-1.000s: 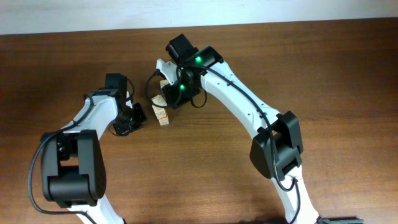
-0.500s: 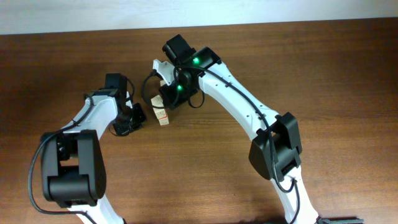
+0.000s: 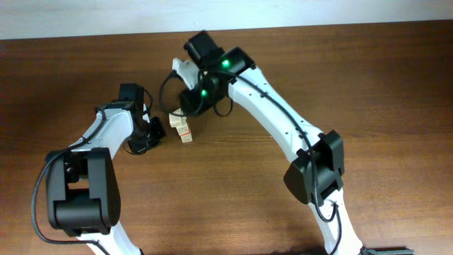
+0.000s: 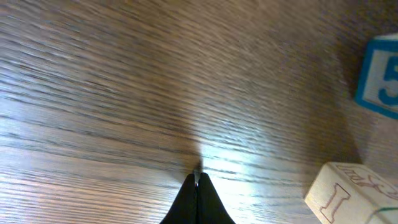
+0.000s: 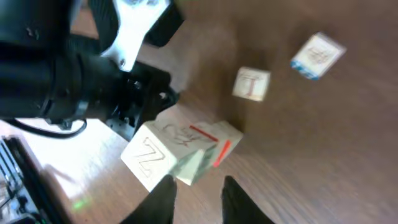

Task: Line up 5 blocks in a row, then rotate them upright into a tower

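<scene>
— What can you read from where you sit?

— Through my right wrist camera, one pale block [image 5: 152, 158] shows a big dark "Z" on its side face. A second block [image 5: 251, 84] carries a red outlined "I". The blue-printed cube [image 5: 317, 55] is too blurred for me to read.

— And the left wrist?

— A pale cube with a blue border [image 4: 380, 78] bears a blue figure, seemingly "5", cut by the frame. The corner block [image 4: 339, 196] has an outlined "I". From overhead, I find the print too small.
</scene>
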You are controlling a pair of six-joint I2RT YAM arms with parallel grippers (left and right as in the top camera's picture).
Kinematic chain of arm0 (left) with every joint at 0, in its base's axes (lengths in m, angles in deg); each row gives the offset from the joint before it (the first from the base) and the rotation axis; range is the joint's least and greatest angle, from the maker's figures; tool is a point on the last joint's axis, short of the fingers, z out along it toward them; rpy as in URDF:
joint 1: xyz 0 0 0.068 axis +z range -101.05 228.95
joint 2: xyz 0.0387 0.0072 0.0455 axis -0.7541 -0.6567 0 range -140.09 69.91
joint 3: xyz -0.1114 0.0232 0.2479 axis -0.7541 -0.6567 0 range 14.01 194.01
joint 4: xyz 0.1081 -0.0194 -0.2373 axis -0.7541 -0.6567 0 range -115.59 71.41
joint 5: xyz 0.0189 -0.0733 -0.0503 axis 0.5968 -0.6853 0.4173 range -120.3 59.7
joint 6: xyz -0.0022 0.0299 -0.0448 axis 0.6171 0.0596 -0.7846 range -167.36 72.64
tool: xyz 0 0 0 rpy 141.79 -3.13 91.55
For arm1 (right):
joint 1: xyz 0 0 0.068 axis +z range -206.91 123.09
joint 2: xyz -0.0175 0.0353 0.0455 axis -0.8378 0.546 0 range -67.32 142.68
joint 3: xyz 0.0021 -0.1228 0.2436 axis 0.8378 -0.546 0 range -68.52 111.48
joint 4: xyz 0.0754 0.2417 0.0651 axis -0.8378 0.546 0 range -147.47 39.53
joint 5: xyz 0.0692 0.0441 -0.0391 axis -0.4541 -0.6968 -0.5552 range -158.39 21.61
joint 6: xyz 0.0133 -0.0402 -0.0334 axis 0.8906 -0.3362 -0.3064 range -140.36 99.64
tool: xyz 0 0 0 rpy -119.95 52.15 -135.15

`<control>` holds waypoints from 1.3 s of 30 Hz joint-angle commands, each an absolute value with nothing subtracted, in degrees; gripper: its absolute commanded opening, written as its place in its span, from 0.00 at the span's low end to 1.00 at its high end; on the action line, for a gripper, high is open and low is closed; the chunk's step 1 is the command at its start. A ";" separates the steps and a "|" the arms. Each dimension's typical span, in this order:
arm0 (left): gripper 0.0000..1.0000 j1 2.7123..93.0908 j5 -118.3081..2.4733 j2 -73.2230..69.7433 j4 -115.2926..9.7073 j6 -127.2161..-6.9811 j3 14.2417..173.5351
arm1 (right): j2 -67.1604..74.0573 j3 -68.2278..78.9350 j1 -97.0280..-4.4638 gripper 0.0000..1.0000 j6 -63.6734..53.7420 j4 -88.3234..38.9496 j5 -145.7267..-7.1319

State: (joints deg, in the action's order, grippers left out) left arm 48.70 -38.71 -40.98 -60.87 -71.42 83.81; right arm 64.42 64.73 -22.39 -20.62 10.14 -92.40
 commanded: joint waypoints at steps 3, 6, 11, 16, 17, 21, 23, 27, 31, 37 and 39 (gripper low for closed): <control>0.00 53.44 -36.65 -39.00 -61.74 -69.91 87.92 | 64.05 70.91 -27.72 0.33 -20.29 11.78 -90.65; 0.00 55.61 -35.78 -38.34 -64.91 -68.18 91.31 | 63.76 71.70 -30.08 0.49 -20.33 12.98 -90.65; 0.00 58.03 -35.25 -33.14 -70.86 -64.38 98.19 | 62.41 77.45 -34.54 0.66 -20.57 18.29 -90.63; 0.00 60.22 -34.68 -20.35 -76.17 -60.57 104.12 | 58.65 85.97 -40.31 0.98 -21.01 26.97 -90.17; 0.04 60.63 -33.92 -17.31 -76.65 -60.44 104.31 | 57.51 87.79 -41.88 0.98 -20.99 29.38 -90.17; 0.53 61.11 -30.68 -7.04 -79.78 -60.51 104.31 | 52.99 91.15 -46.49 0.98 -20.99 35.54 -90.17; 1.00 61.11 -30.66 -2.71 -82.35 -60.51 104.29 | 49.58 91.35 -48.88 0.98 -20.96 38.05 -89.31; 0.99 61.11 -30.68 3.60 -86.29 -60.51 104.29 | 42.76 91.09 -51.43 0.98 -20.48 39.87 -88.88; 0.99 61.11 -30.68 7.19 -88.85 -60.51 104.29 | 34.04 91.09 -51.26 0.98 -20.27 39.87 -88.88; 0.99 61.11 -30.68 8.72 -92.08 -60.51 104.29 | 19.66 91.09 -51.26 0.98 -17.01 39.82 -90.01; 0.99 61.11 -30.68 8.70 -93.24 -60.51 104.29 | 15.72 91.09 -51.28 0.98 -17.10 39.82 -88.48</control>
State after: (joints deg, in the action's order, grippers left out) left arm 60.94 -31.32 8.52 -91.93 -61.25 103.99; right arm 21.27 90.61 -51.30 -18.74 39.47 -89.36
